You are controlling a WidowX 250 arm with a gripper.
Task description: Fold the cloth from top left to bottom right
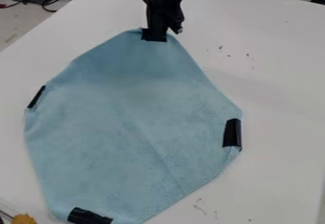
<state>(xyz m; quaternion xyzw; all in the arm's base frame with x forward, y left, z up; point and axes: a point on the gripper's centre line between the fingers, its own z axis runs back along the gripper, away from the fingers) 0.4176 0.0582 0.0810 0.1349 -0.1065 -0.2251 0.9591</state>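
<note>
The gripper [161,27] hangs down from the top edge, at the cloth's upper corner, where a strip of black tape [154,35] overlaps its lower end. Whether it grips that corner I cannot tell. Light blue and spread out unfolded, the cloth [130,123] covers much of the table's left and middle. More black tape marks its left corner [37,97], right corner [233,133] and bottom corner [89,216]. A faint diagonal crease runs through its lower right part.
The white table [273,85] extends to the right of the cloth, with small dark marks on it. A yellow object [24,219] sits at the bottom left. Dark cables [47,2] lie beyond the table's upper left edge.
</note>
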